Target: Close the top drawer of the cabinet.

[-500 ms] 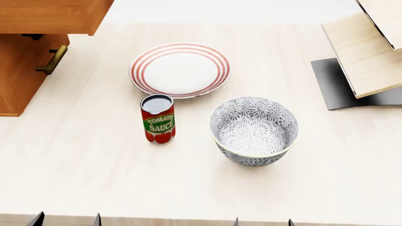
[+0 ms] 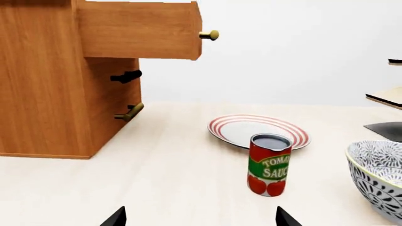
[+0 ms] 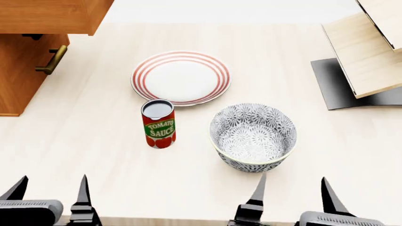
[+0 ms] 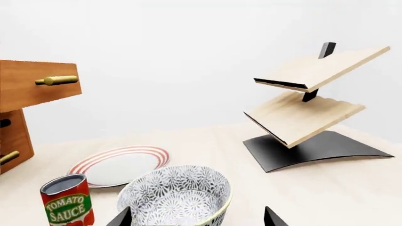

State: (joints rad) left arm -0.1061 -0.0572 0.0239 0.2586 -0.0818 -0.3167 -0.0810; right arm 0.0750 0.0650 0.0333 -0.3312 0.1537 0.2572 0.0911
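The orange-brown cabinet (image 3: 19,75) stands at the far left of the table. Its top drawer (image 3: 53,16) is pulled out and overhangs the lower front; in the left wrist view the drawer (image 2: 141,30) juts out with its brass handle (image 2: 210,35) at its end. It also shows in the right wrist view (image 4: 35,89). A lower drawer handle (image 3: 52,60) sits below. My left gripper (image 3: 49,193) is open and empty at the near left edge. My right gripper (image 3: 292,193) is open and empty at the near edge, just before the bowl.
A red-striped plate (image 3: 180,77) lies mid-table. A tomato sauce can (image 3: 158,123) stands in front of it. A patterned bowl (image 3: 253,136) sits to its right. A pale wooden rack on a dark base (image 3: 361,61) stands at the far right.
Both grippers have come up into the head view at the near edge. The plate, can and bowl sit slightly lower in the view.
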